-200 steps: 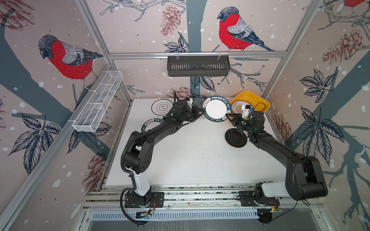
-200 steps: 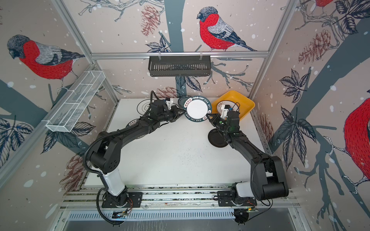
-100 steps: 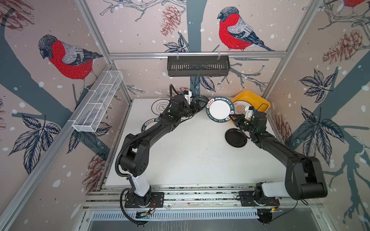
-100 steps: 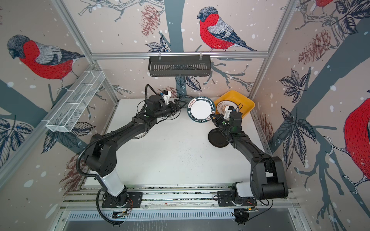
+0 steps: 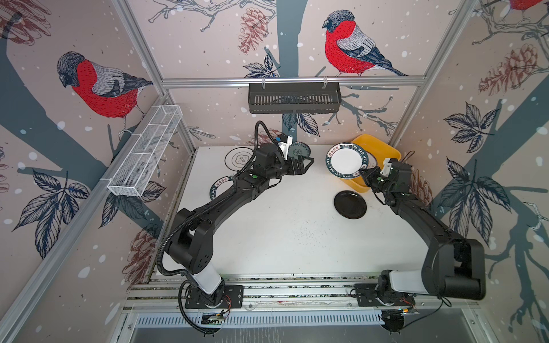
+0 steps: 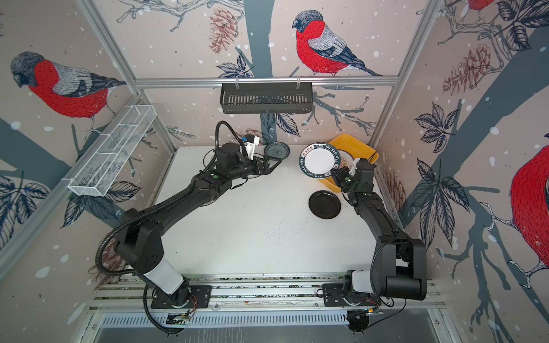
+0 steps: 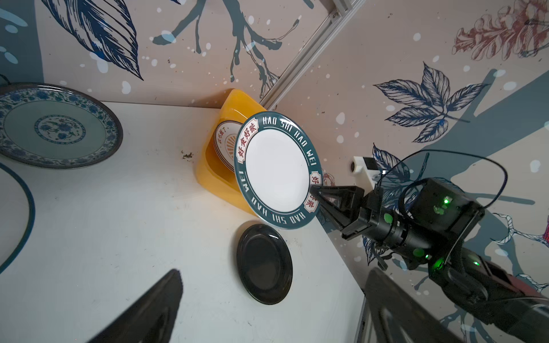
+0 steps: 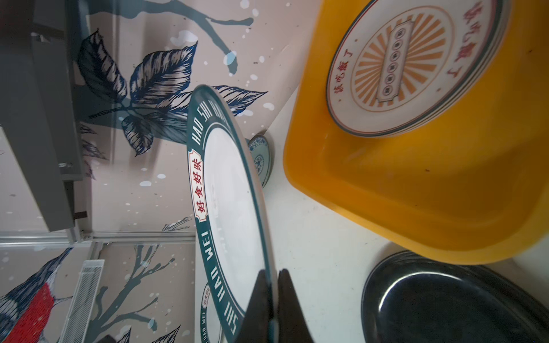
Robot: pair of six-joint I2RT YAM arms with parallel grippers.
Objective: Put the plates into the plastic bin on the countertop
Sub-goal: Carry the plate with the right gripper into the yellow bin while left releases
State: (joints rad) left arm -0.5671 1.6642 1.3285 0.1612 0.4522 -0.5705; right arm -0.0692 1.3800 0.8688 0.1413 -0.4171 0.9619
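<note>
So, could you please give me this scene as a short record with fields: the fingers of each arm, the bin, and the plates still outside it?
right fingers: shut on rim of lettered plate, held tilted near bin, not in it
left fingers: open, empty
bin: holds stacked sunburst plates
black plate: flat on countertop, close to bin
teal plate: on countertop by back wall
second lettered plate: on countertop, left side, partly hidden
thin-rimmed plate: on countertop, back left

L jaws spread wide – R jaws pinched tight.
</note>
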